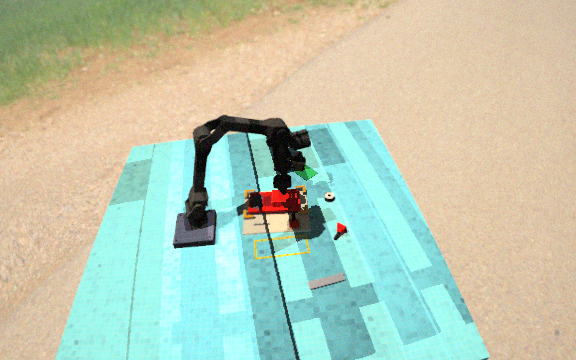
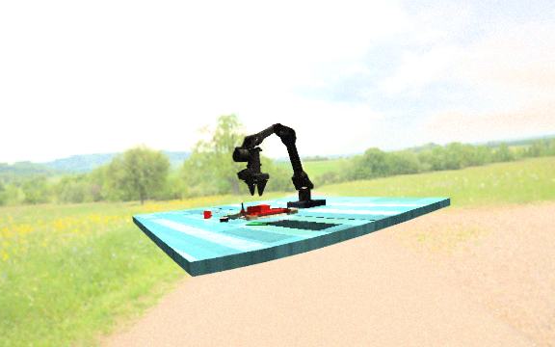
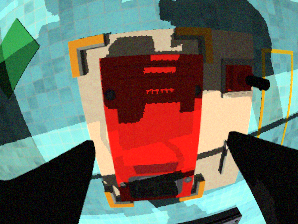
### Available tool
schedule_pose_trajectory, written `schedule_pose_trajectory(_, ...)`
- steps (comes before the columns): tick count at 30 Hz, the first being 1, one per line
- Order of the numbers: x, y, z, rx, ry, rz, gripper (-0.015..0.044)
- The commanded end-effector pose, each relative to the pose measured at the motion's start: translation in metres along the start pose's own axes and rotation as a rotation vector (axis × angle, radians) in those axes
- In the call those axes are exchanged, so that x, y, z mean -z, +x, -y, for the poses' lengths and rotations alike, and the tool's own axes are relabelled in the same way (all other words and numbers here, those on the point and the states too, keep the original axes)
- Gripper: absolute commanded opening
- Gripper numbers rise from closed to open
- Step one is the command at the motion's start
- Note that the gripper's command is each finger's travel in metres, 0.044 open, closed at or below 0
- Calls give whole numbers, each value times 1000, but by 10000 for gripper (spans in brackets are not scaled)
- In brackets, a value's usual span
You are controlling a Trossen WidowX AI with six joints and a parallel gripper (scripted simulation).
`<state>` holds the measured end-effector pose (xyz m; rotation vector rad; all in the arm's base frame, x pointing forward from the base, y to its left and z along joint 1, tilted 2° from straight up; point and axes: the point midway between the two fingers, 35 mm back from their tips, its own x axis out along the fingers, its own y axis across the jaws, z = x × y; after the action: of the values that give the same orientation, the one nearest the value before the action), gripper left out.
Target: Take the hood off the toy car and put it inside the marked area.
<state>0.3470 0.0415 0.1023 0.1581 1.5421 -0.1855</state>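
Note:
The red toy car point(image 1: 267, 197) point(image 2: 279, 211) point(image 3: 150, 186) lies between orange corner brackets on a beige board. Its raised red block point(image 1: 280, 197) point(image 2: 258, 208) point(image 3: 170, 130), apparently the hood, is on the car. My gripper point(image 1: 282, 190) point(image 2: 256, 195) point(image 3: 164, 143) points down above the car, open and empty, with one finger to each side of the car in the wrist view. In the exterior view the fingertips are clear above the block. The marked area, a yellow outline point(image 1: 283, 255) point(image 3: 277, 51), lies beside the board with nothing in it.
A small red part point(image 1: 294, 223) point(image 3: 237, 78) with a black peg stands on the beige board point(image 1: 279, 223) point(image 3: 225, 112). A green piece point(image 1: 306, 173) point(image 2: 256, 224) point(image 3: 19, 50), a pale ring point(image 1: 325, 197), a red-and-black piece point(image 1: 340, 229) and a grey bar point(image 1: 327, 281) lie around.

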Motion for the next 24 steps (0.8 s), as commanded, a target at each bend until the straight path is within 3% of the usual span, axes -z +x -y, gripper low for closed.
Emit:
schedule_pose_trajectory(1,1,4,0,-1,-5,-5,440)
schedule_pose_trajectory(24,2,19,-1,-1,-5,-5,440)
